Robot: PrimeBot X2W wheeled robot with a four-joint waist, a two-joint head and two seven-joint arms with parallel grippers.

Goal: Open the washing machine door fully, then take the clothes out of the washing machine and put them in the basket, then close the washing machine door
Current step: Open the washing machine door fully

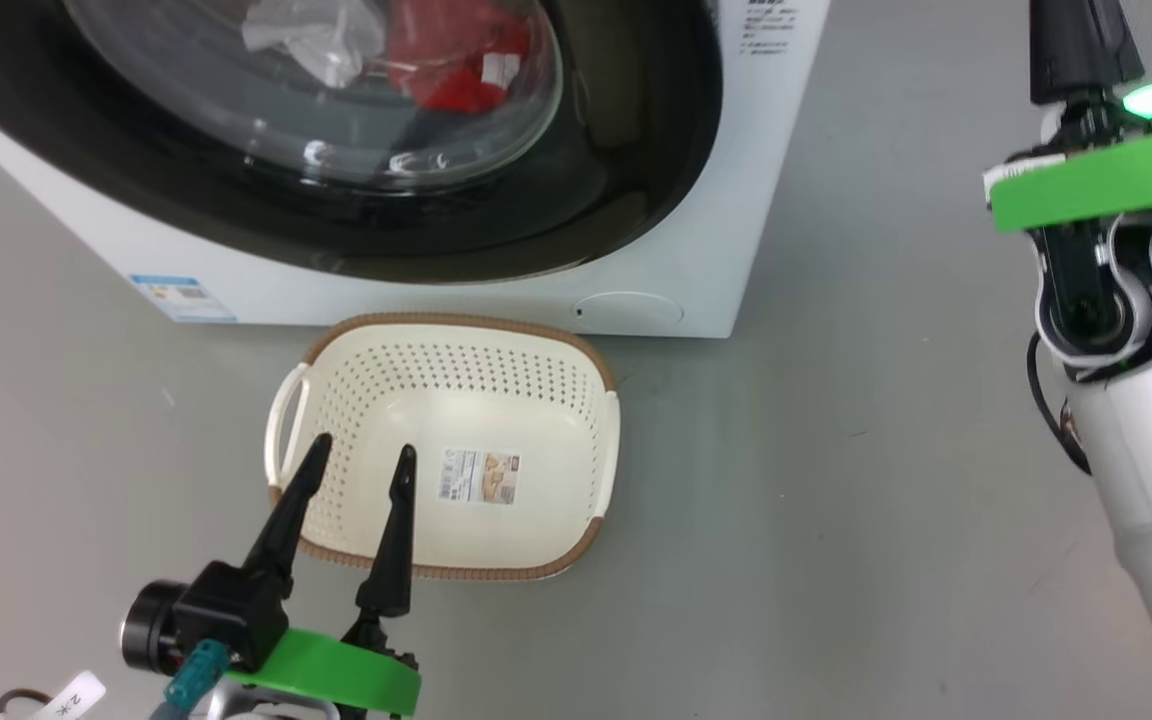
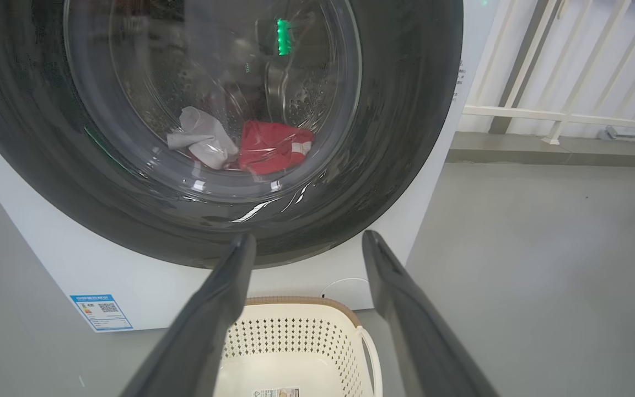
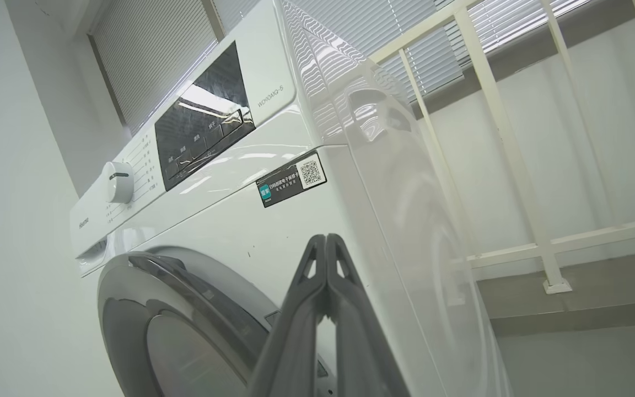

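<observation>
Our left gripper (image 1: 363, 448) hangs empty, its fingers spread wide, over the basket (image 1: 456, 335), which sits on the floor just in front of the washing machine (image 1: 356, 300). Our right gripper (image 3: 326, 238) is pressed closed on nothing, up near the machine's front corner. The washing machine door (image 2: 405, 138) looks shut, with the clothes (image 2: 273, 149) behind its glass. We judge that closed fingers could slip off the glossy rim, and that the swinging door could strike our left arm or nudge the basket.

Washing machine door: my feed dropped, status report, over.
Left gripper open, empty, by basket. Right gripper shut, empty. Washing machine door closed, clothes inside. Nothing blocking.
</observation>
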